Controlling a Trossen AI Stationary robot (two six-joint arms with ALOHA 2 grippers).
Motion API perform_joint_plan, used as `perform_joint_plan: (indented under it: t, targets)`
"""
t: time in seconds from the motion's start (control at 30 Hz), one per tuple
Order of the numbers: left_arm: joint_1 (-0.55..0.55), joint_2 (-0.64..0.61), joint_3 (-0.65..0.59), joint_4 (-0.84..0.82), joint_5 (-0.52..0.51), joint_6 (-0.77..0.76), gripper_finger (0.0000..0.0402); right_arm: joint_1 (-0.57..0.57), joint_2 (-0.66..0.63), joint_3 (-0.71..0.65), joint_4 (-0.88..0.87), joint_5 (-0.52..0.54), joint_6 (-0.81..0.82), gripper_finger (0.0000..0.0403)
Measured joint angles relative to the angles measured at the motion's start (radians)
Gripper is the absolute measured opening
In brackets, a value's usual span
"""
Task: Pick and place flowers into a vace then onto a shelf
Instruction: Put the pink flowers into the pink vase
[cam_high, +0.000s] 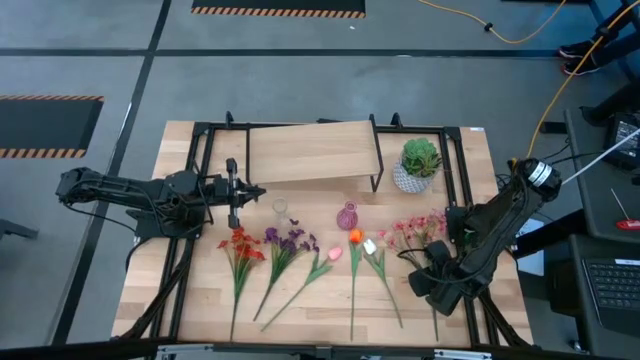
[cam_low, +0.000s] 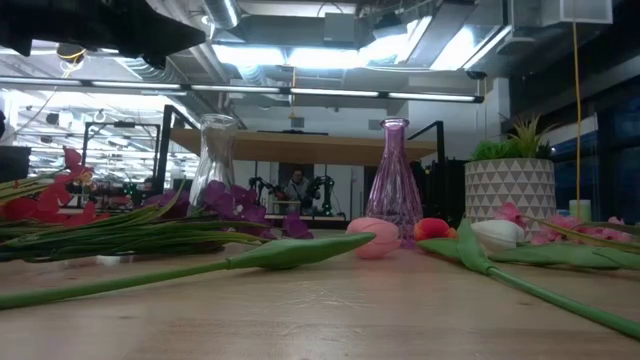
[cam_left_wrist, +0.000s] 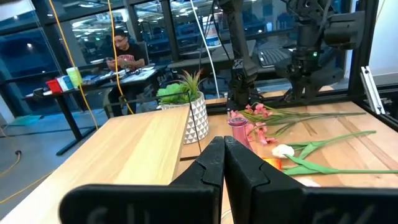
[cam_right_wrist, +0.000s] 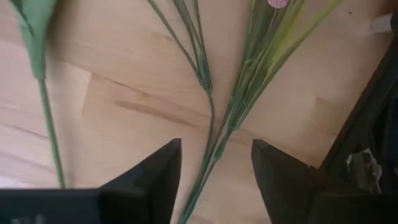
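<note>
Several flowers lie flat in a row on the table's near half: red (cam_high: 240, 245), purple (cam_high: 290, 240), a pink tulip (cam_high: 333, 253), orange (cam_high: 355, 237), white (cam_high: 369, 246) and a pink spray (cam_high: 420, 230). A clear glass vase (cam_high: 280, 208) and a purple vase (cam_high: 347, 215) stand upright behind them. The shelf (cam_high: 312, 152) stands at the far middle. My right gripper (cam_right_wrist: 214, 168) points down, open, its fingers on either side of the pink spray's thin green stems (cam_right_wrist: 211, 149), which lie on the wood. My left gripper (cam_left_wrist: 224, 162) is shut and level, beside the shelf's left end.
A green plant in a white patterned pot (cam_high: 420, 165) stands right of the shelf. A black metal frame (cam_high: 195, 180) runs around the table's edges. Bare wood (cam_high: 300, 320) lies between the stems near the front edge. A person (cam_left_wrist: 124, 56) sits in the room beyond.
</note>
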Motion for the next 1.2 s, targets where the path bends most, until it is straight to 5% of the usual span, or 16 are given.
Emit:
perform_joint_plan:
  t: [1.2]
  targets:
    - [0.0, 0.0, 0.0, 0.001, 0.0, -0.003, 0.0004, 0.052, 0.264, 0.0, 0.081, 0.009, 0.176, 0.0203]
